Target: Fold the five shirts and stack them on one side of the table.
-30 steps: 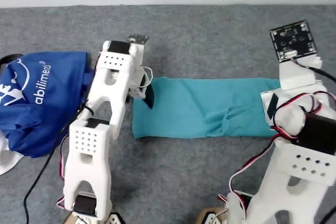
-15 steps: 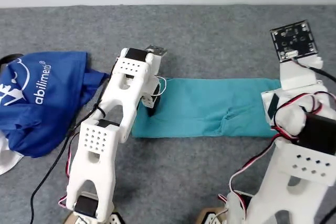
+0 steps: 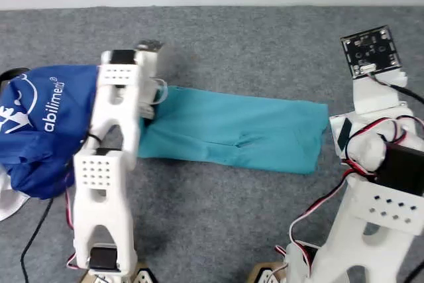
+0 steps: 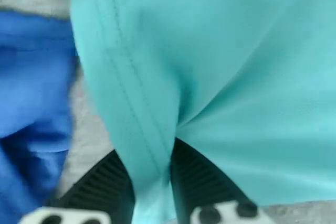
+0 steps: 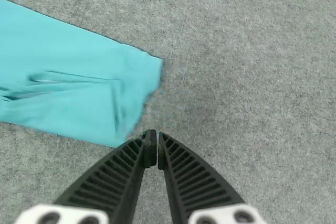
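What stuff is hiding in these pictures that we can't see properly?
High view: the left arm covers the teal shirt's gripped end.
High view: the picture's edge cuts off the blue shirt, which hides most of a white thing under it; how many shirts lie there is unclear.
Left wrist view: the blue shirt is blurred.

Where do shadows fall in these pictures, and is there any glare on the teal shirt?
High view: even, soft light; a faint shadow lies on the grey mat beside the left arm, no glare on the teal shirt. Left wrist view: the shirt's fold darkens where the left gripper pinches it. Right wrist view: a thin shadow follows the shirt's edge on the mat.
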`<state>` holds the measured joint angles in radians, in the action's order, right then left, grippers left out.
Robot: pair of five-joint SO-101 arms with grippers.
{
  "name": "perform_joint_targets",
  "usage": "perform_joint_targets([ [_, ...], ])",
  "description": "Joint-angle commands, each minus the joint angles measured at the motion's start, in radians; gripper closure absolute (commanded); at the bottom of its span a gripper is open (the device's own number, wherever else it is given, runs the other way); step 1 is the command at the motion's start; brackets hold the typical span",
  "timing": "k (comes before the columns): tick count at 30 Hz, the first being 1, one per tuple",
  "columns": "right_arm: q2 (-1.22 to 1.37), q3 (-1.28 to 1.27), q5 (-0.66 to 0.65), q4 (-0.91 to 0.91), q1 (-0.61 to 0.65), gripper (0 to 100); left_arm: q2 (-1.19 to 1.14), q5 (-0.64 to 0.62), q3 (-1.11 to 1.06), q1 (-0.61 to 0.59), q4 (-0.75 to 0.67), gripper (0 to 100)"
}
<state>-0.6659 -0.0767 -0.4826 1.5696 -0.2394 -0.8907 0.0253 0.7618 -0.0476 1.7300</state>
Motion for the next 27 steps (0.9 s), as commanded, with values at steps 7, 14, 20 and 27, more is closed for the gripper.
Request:
perform_joint_targets([
  [7, -0.019, 0.021, 0.000, -0.005, -0.005, 98.4, 0.180, 0.017, 0.044, 0.127, 0.025, 99],
  [14, -0.019, 0.021, 0.000, -0.018, -0.008, 98.4, 0.333, 0.017, 0.044, 0.344, 0.025, 99],
  [20, -0.019, 0.021, 0.000, -0.056, -0.008, 98.4, 0.371, 0.021, 0.045, 0.525, 0.023, 99],
  [27, -0.018, 0.021, 0.000, -0.062, -0.008, 98.4, 0.370, 0.018, 0.082, 0.638, 0.023, 99],
])
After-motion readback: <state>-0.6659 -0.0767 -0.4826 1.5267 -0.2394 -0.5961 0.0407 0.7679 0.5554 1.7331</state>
